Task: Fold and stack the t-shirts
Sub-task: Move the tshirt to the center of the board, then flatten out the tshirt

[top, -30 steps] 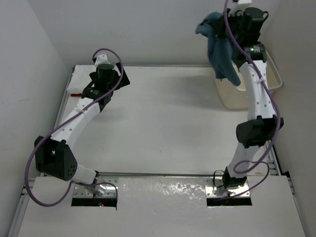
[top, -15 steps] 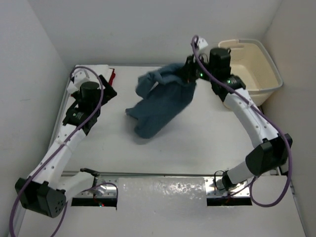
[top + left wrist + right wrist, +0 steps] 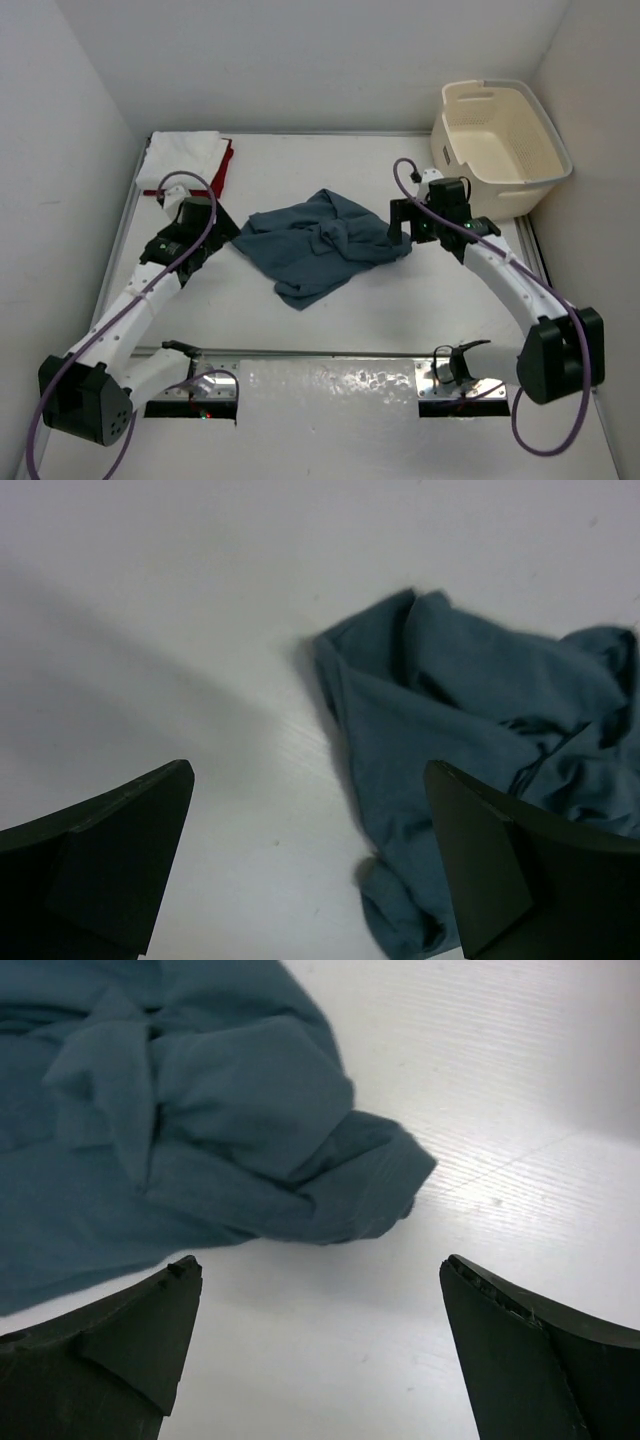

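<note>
**A:** Where is the blue shirt at this moment?

**B:** The dark teal-blue shirt [image 3: 318, 245] lies on the desk [image 3: 400, 310], about in the middle, between my two grippers. It is crumpled, with many folds and bunches, and it does not lie flat.

**A:** And your right gripper?

**B:** My right gripper [image 3: 400, 222] is spread wide and has hold of nothing. It is low, at the right edge of the shirt. In the right wrist view a bunched end of the cloth lies just ahead of my fingers [image 3: 110, 1340], and bare desk shows between the cloth and the right one.

**A:** The left one?

**B:** My left gripper [image 3: 218, 235] is also spread wide and it is empty. It is near the left edge of the shirt. In the left wrist view the border of the cloth lies ahead, on the side of my right finger. That finger overlaps the cloth in the picture, but I cannot tell if it touches.

**A:** Where are the other shirts?

**B:** The white shirt [image 3: 183, 158] lies folded in the far left corner of the desk. The deep red shirt [image 3: 227, 165] is under it, and only a strip shows at its right side and front edge. The cream laundry basket [image 3: 500, 185] stands in the far right corner, well apart from the blue shirt.
</note>
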### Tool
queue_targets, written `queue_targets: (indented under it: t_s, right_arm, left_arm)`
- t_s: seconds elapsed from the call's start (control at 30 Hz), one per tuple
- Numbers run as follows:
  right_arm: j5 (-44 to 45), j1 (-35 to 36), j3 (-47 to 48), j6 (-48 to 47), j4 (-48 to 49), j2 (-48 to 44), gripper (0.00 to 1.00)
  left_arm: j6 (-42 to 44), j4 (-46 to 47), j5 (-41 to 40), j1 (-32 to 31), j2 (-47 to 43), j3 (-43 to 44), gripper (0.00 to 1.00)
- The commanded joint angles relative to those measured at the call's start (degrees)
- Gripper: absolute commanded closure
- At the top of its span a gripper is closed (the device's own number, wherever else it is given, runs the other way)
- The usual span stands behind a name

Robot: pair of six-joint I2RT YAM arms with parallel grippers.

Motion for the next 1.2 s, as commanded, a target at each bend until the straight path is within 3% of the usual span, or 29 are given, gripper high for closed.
queue_targets:
  t_s: [0.0, 0.2, 0.33, 0.4, 0.67, 0.7, 0.77, 0.8, 0.83, 0.9, 0.97, 1.17]
  right_arm:
    - [-1.9, 3.1, -3.2, -2.2, 3.0, -4.0, 0.01]
    - [1.7, 16.8, -2.0, -5.5, 5.1, 2.0, 0.01]
    - [6.6, 20.5, 0.9, -3.0, 11.6, 8.4, 0.01]
    - [8.2, 22.3, 2.5, -3.0, 13.9, 12.9, 0.01]
    - [13.1, 23.5, 11.3, -7.6, 19.4, 28.1, 0.09]
    - [13.4, 23.5, 11.8, -8.0, 20.0, 30.3, 0.10]
    - [12.9, 23.5, 13.8, -7.6, 20.0, 32.6, 0.15]
    - [12.7, 23.5, 14.7, -7.6, 19.5, 34.7, 0.20]
    - [13.8, 23.5, 15.9, -6.7, 19.5, 35.5, 0.37]
    - [15.8, 23.5, 15.7, -5.6, 20.7, 35.7, 0.67]
    - [18.5, 23.4, 14.6, -3.4, 23.7, 33.1, 0.89]
    - [24.5, 21.7, 14.7, -3.5, 20.5, 21.6, 1.00]
  left_arm:
    - [-0.5, 4.8, 5.1, 0.7, 2.1, -3.2, 0.00]
    - [1.4, 17.9, 10.8, 1.8, 11.7, -5.6, 0.00]
    - [1.3, 25.0, 15.3, 2.9, 17.4, -6.7, 0.01]
    - [0.7, 28.5, 17.5, 3.1, 20.8, -7.0, 0.06]
    - [0.3, 32.8, 22.4, 3.1, 31.9, -5.9, 0.48]
    - [0.2, 32.7, 22.0, 3.1, 32.5, -5.6, 0.55]
    - [0.3, 31.9, 21.1, 3.2, 33.9, -4.2, 0.82]
    - [0.3, 31.7, 21.0, 3.2, 34.1, -4.0, 0.91]
    - [0.3, 31.5, 21.0, 3.2, 33.9, -3.5, 1.00]
    - [0.7, 31.1, 20.9, 3.2, 33.1, -3.0, 1.00]
    - [1.2, 29.7, 19.9, 3.2, 31.1, -2.2, 1.00]
    - [3.0, 25.9, 16.1, 3.1, 23.4, 0.6, 1.00]
